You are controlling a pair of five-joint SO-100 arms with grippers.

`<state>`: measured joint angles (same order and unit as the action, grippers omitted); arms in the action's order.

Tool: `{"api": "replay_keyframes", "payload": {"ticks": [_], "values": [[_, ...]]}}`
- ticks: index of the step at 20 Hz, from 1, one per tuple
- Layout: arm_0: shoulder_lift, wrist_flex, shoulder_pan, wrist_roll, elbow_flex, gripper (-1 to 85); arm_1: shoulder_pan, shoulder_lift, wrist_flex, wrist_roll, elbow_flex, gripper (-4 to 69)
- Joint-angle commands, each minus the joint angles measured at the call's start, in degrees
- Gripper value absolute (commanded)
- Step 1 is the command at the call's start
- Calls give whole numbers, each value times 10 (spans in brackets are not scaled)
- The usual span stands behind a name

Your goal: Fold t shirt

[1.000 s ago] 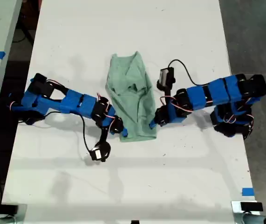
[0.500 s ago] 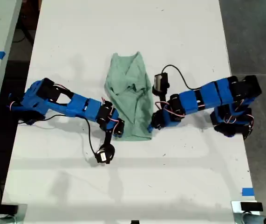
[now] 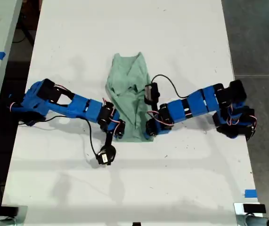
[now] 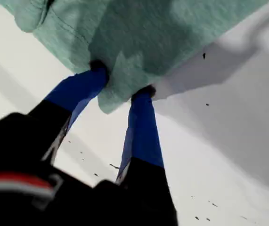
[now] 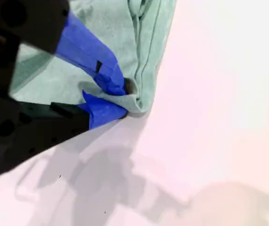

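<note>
Wrinkled, soft mint-green t shirt [image 3: 130, 96] lay at the exterior view's centre on a smooth white table [image 3: 134, 188], my first gripper [image 4: 120, 81] was closing on a hem corner and my second gripper [image 5: 125, 100] pinched another.

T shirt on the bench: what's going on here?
Both blue arms are on the mint-green t shirt, which lies bunched lengthwise on the white table. My first end effector is closing on one hem corner, and my second end effector pinches another. The fold is not yet finished.
</note>
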<state>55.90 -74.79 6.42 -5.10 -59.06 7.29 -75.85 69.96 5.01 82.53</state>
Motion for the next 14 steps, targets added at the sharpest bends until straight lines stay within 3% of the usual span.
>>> {"api": "replay_keyframes", "payload": {"ticks": [1, 3, 6, 10, 14], "values": [[22, -14, 20, -10, 7, 0, 18, 12, 8, -10, -21, -17], [46, -18, 43, -21, 7, 0, 43, 25, 47, -25, -80, -17], [112, -33, 69, -32, 8, 0, 73, 74, 184, -15, -323, -17], [261, -85, 32, -11, 6, 0, 21, -83, 147, 43, -309, -17], [371, -149, -76, 38, -16, 0, -76, -209, 95, 101, -242, -17]]}}
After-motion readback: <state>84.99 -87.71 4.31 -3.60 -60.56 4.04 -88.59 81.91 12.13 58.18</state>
